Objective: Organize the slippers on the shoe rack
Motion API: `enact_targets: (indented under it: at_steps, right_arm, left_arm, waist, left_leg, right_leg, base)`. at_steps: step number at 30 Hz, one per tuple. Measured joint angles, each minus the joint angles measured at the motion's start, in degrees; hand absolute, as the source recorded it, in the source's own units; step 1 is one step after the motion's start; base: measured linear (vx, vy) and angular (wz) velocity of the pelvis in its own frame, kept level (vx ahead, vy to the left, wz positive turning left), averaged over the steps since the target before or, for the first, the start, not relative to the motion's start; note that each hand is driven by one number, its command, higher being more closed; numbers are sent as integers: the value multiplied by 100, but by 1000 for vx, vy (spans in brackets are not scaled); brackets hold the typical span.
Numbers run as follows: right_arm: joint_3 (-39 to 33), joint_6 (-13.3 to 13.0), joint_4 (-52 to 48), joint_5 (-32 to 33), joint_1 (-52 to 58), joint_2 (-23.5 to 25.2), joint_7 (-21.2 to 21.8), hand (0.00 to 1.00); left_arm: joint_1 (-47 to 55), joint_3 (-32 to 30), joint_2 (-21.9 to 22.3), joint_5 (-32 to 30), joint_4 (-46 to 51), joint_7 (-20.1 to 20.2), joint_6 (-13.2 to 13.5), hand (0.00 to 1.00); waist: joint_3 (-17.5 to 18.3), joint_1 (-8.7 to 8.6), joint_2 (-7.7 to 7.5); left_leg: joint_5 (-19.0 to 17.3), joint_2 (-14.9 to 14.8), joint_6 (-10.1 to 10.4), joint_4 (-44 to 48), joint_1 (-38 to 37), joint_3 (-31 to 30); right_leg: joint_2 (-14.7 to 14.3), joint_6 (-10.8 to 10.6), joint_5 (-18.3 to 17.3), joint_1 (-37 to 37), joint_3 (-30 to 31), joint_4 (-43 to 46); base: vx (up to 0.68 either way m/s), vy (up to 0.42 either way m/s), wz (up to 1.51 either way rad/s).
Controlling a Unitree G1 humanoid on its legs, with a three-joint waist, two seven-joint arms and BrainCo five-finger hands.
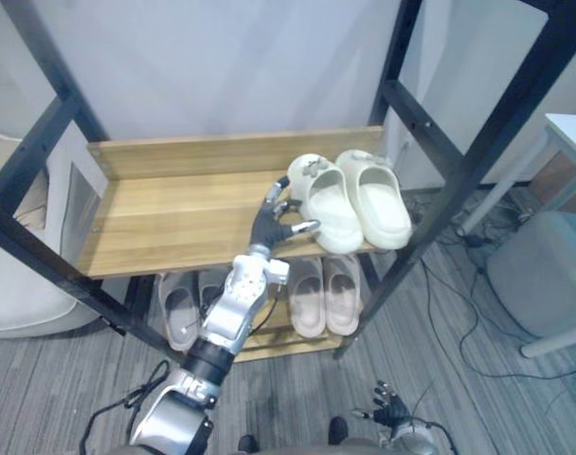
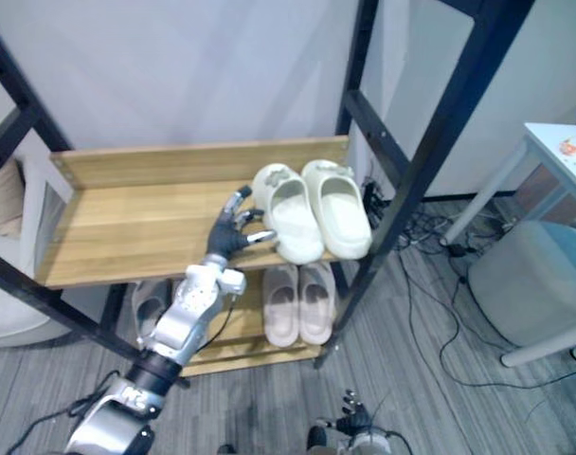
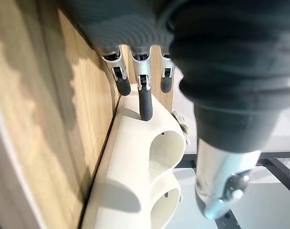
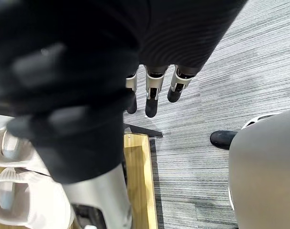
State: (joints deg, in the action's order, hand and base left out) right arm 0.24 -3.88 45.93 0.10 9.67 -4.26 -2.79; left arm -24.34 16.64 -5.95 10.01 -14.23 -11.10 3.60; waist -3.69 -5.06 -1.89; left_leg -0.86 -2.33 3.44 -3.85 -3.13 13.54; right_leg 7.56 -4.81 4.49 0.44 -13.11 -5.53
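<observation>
While the left hand (image 1: 269,227) reaches over the top shelf (image 1: 165,223) of the shoe rack (image 1: 427,125), its fingers (image 3: 145,102) are straight and spread apart, holding nothing. One dark fingertip touches the side of the near cream slipper (image 1: 328,210). The other cream slipper (image 1: 378,204) lies right against the first one, at its 3 o'clock side. Both point their toes to the back wall and sit at the 3 o'clock end of the wood shelf. The hand is at 9 o'clock from the pair. A black slanted post of the rack (image 1: 487,147) stands just beside the far cream slipper, at 3 o'clock from it, so that side is closed in. The low shelf (image 1: 269,343) is under the top one, at 6 o'clock. A pair of pink slippers (image 1: 323,294) lies there, right below the cream pair. A pair of grey slippers (image 1: 181,311) lies at 9 o'clock from the pink ones, partly hidden by the left arm. The right hand (image 1: 392,413) hangs low at 5 o'clock, over the grey carpet floor (image 4: 221,95). Its fingers (image 4: 152,102) are straight and loose, with nothing in them. A round grey stool (image 1: 544,270) sits on the floor at 3 o'clock from the rack, well apart from it. A white counter (image 1: 565,133) stands at 2 o'clock. Black cables (image 1: 459,284) lie on the floor between the rack and the stool.
</observation>
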Motion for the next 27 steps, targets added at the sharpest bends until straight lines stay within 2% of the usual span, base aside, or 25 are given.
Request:
enact_targets:
  at_steps: [4, 10, 13, 17, 24, 27]
  right_arm:
    - [0, 0, 0, 0, -9, 6, 3, 0]
    - [7, 8, 3, -2, -7, 9, 24, 0]
    - [15, 38, 10, -1, 9, -6, 53, 0]
    - [59, 40, 20, -4, 23, -34, 75, 0]
    - [65, 35, 136, -8, -7, -80, 167, 0]
    - [65, 29, 271, -10, -69, -79, 166, 0]
  left_arm:
    - [107, -112, -2, -39, 138, 4, -27, 0]
    - [853, -35, -118, 364, 1188, 139, -4, 0]
    - [1341, 311, -405, 831, 1916, 427, 89, 0]
    - [1942, 565, -453, 1368, 2383, 867, 109, 0]
    - [2877, 935, -627, 1717, 2497, 1430, 102, 0]
    - [3367, 1092, -688, 1710, 2422, 1679, 72, 0]
  waist:
    - [0, 0, 0]
    - [-2, 7, 3]
    - [-2, 91, 5]
    - [10, 150, 23]
    - [105, 211, 138]
    - [115, 223, 138]
  left_leg:
    - [1, 2, -1, 0, 1, -8]
    - [6, 15, -9, 7, 7, -165]
    - [15, 38, -22, 9, 5, -194]
    - [38, 80, -57, 16, -1, -276]
    - [53, 108, -77, 16, 15, -341]
    - [53, 110, -77, 22, 5, -416]
  right_leg:
    - [1, 0, 0, 3, -9, 1]
    - [17, -11, -11, 87, -165, 15]
    - [40, -13, -12, 112, -193, 25]
    - [79, -23, -21, 165, -259, 26]
    - [122, -51, -42, 183, -346, 42]
    - [124, -65, -56, 245, -418, 42]
  base:
    - [0, 0, 0]
    - [-4, -9, 13]
    - [-22, -2, 7]
    - [-34, 5, 10]
    - [-30, -2, 5]
    - [-5, -10, 13]
